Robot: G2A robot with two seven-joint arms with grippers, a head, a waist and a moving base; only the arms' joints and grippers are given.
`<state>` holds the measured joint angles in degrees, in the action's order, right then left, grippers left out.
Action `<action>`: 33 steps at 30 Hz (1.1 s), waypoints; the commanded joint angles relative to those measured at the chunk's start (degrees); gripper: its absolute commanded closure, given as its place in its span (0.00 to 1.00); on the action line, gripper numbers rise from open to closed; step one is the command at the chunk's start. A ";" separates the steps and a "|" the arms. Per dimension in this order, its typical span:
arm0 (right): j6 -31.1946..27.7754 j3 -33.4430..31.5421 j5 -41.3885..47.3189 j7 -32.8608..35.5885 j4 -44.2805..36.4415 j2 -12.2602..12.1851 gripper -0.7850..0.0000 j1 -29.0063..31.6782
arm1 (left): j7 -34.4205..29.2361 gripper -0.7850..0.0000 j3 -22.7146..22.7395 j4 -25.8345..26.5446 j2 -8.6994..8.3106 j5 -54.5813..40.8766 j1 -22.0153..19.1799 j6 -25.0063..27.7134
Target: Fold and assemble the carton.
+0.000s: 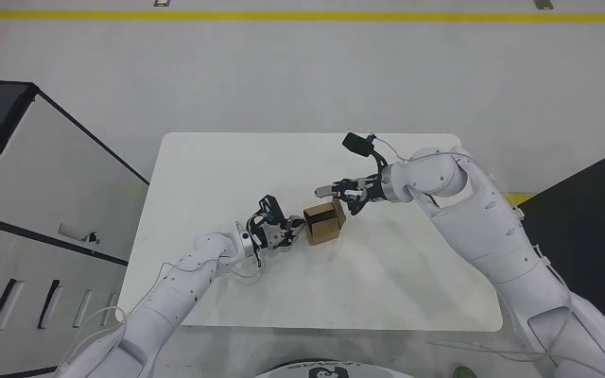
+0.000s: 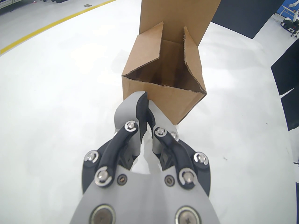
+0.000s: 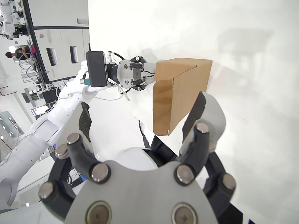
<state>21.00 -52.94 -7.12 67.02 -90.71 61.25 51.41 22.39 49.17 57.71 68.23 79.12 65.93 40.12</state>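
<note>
carton (image 1: pixel 323 224) | brown cardboard | upright, centre of table (image 1: pixel 236 180) | top open, one flap standing tall

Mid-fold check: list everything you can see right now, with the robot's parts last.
carton: 1, brown, mid-table, top open, one tall flap upright
table: 1, white, under the carton
cabinet: 1, grey, beside the table, left arm's side
floor line: 1, yellow, beyond the table
panels: several, black, floor, right arm's side
left end effector: 1, grey-black, shut, at the carton's wall
right end effector: 1, grey-black, open, at the carton's opposite side
</note>
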 commanded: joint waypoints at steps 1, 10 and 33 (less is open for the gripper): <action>0.00 0.00 0.00 0.00 0.00 0.00 0.00 0.00 | 0.00 1.00 0.00 0.00 0.00 0.00 0.00 0.00; 0.00 0.00 0.00 0.00 0.00 0.00 0.00 0.00 | 0.00 1.00 0.00 0.00 0.00 0.00 0.00 0.00; -1.10 -0.65 0.15 -1.02 -0.21 -0.11 0.00 0.36 | 3.33 1.00 1.83 -1.26 -1.45 1.90 0.63 6.66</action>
<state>20.51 -53.20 -7.06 66.51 -90.84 61.22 51.62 25.73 50.96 56.42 66.80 80.99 66.53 46.81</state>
